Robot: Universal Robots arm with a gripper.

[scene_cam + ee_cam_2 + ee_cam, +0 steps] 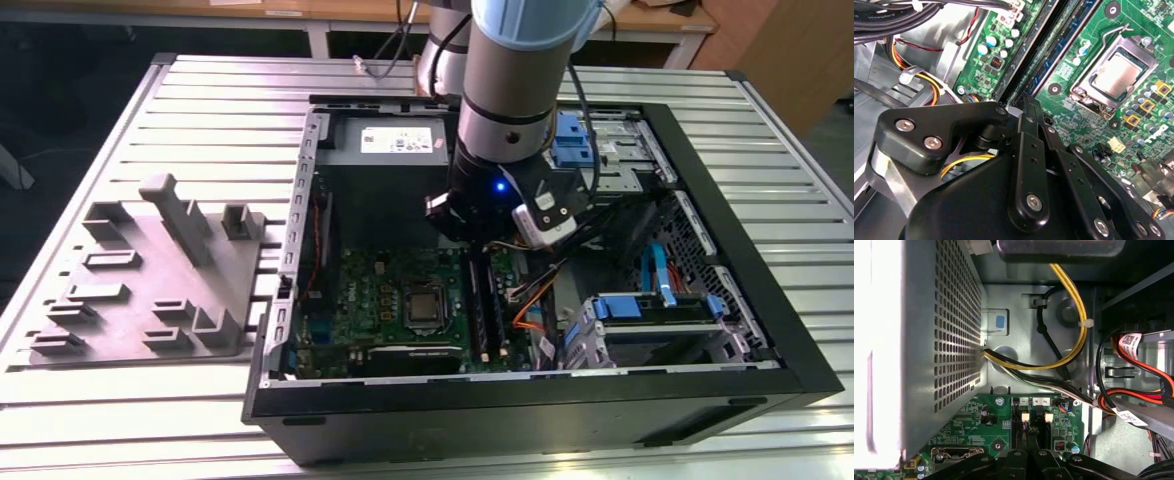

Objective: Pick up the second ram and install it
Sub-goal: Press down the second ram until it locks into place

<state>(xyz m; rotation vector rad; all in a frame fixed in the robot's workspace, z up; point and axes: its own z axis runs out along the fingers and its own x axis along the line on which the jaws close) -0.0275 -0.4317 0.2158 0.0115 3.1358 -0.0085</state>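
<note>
My gripper (474,248) reaches down into the open computer case (747,250), over the green motherboard (380,290). A long narrow dark board, the second ram (478,315), stands on edge in the memory slots to the exterior view's right of the processor socket (424,308). My fingertips sit at its far end. In the second wrist view the gripper (1026,100) tapers to a shut tip at the end of the dark slots (1031,50). The first wrist view has the gripper (1026,456) just short of the white slot latches (1025,416). Nothing sits between the fingers.
A grey moulded fixture (147,280) lies on the slatted table at the exterior view's left. Close around the gripper are the perforated power supply (939,340), yellow and black cables (1074,305), orange cables (534,295) and a drive cage with blue clips (654,310).
</note>
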